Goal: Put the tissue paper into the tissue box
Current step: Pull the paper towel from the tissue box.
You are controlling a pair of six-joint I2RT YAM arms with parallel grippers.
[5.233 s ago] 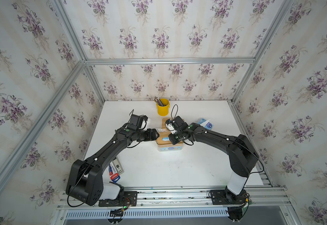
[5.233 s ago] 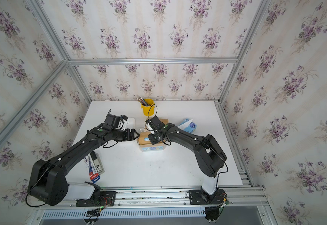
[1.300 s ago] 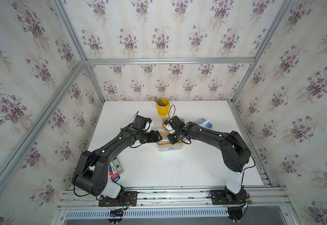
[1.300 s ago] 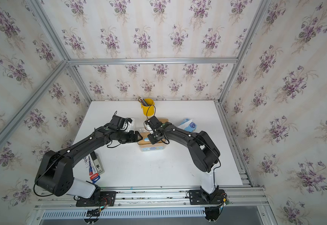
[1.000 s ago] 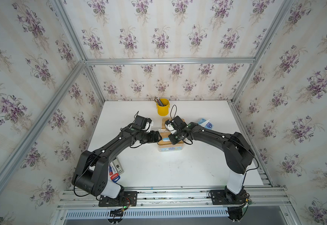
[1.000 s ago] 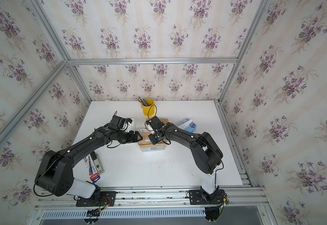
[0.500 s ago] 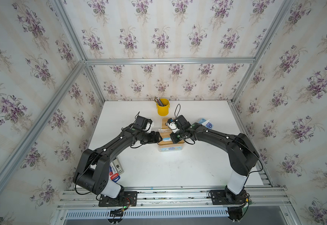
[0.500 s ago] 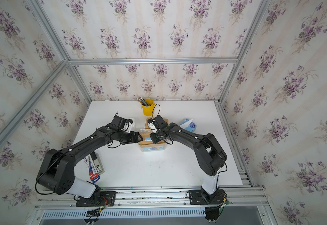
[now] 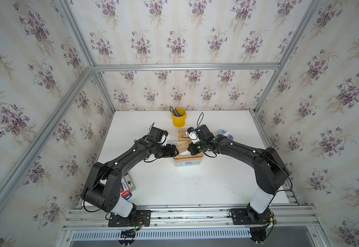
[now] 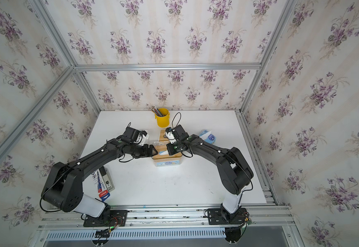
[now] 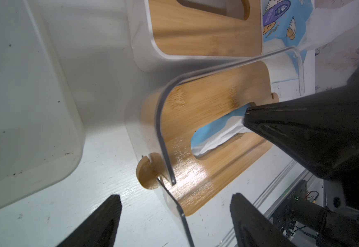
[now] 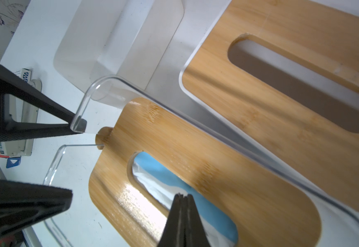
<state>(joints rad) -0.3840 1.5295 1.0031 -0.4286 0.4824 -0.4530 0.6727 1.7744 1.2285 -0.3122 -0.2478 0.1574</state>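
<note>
Right wrist: right hand (image 12: 182,195) closed, tips on tissue (image 12: 150,184) in lid (image 12: 195,149) slot.
Left hand (image 11: 176,196): open at box (image 11: 161,132).
Change: arms barely shifted; nearly done.

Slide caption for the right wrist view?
Shut right gripper at tissue paper in bamboo lid slot; open left gripper brackets tissue box end.

Nothing legible — the tissue pack (image 11: 289,32) bears a purple label (image 11: 274,15), too blurred.
</note>
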